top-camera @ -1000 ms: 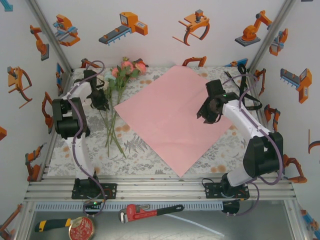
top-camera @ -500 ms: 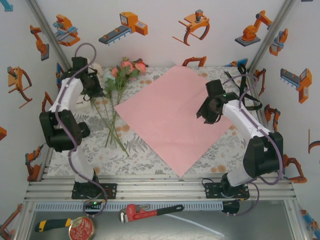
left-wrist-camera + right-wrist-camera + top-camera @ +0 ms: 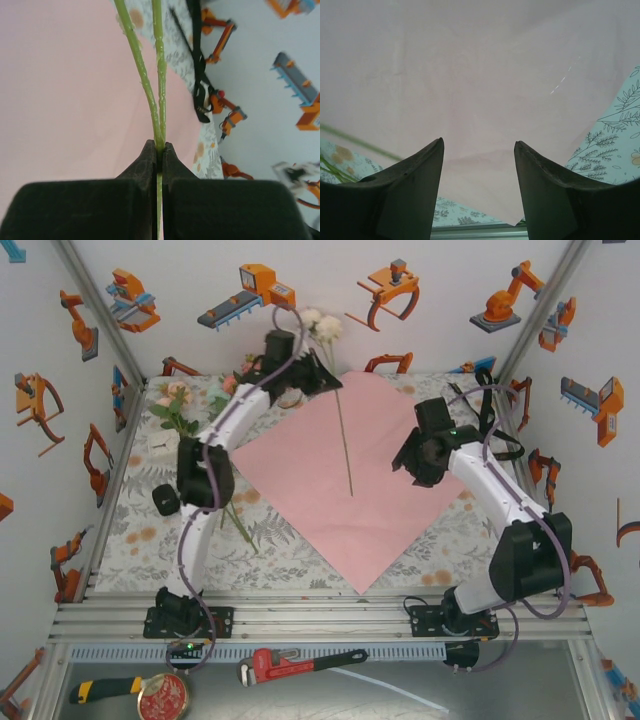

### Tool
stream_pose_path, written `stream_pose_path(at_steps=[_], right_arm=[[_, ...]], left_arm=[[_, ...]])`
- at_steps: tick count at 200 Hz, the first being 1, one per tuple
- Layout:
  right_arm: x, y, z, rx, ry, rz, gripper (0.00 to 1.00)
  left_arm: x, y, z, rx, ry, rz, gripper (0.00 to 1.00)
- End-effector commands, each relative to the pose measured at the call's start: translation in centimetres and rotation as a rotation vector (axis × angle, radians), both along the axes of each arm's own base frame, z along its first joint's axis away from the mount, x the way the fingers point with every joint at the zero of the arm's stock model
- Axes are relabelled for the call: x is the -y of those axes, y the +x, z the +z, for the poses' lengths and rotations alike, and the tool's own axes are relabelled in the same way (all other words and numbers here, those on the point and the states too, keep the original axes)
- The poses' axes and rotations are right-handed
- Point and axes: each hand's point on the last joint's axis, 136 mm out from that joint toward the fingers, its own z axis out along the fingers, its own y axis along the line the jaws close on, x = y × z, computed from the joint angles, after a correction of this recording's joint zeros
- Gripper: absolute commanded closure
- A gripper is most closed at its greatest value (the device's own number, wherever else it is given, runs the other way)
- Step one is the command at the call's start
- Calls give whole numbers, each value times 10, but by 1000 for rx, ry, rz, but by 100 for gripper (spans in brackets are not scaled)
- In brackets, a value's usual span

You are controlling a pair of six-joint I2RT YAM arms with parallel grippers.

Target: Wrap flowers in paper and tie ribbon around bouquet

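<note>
Now, my left jaws are clamped on two thin green stems, holding cream flowers up over the far part of the pink paper. My right jaws hang apart above its right side. More flowers lie far left on the tabletop.

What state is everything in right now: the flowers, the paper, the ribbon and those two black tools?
Left tool: shut on the held flowers' stems.
Right tool: open, empty, over the paper.
Held flowers: raised, stem slanting over the paper.
Other flowers: lying on the table cover, left of the paper.
Paper: spread flat, pink side up, unwrapped.
Ribbon: lying loose beyond the paper, untied.
</note>
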Motion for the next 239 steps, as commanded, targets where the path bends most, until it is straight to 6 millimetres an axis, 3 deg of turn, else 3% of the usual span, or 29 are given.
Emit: stream_pose_path(at_steps=[1, 41, 77, 89, 123, 152, 176, 195, 220, 239], right_arm=[[5, -3, 11, 40, -28, 4, 44], [9, -9, 15, 46, -52, 25, 43], [13, -10, 24, 50, -83, 49, 43], [13, -9, 26, 54, -85, 50, 43], [11, -3, 30, 62, -78, 44, 42], [5, 5, 34, 71, -52, 50, 42], [-1, 12, 41, 104, -22, 51, 42], [-5, 16, 43, 127, 5, 43, 40], [-10, 18, 45, 150, 26, 47, 35], [-13, 17, 45, 165, 32, 55, 32]], left_arm=[[4, -3, -21, -63, 42, -26, 100], [5, 8, -75, -38, 162, -5, 100], [8, 14, -106, -50, 185, 1, 100], [8, 14, -110, -65, 181, -1, 86], [2, 15, -82, -29, 181, 7, 64], [-21, 17, -35, 33, 210, 39, 64], [-58, 10, 16, 82, 263, 89, 63], [-107, 0, 45, 110, 356, 168, 62], [-200, -15, 46, 82, 531, 336, 61], [-274, -30, 29, 22, 583, 455, 61]])
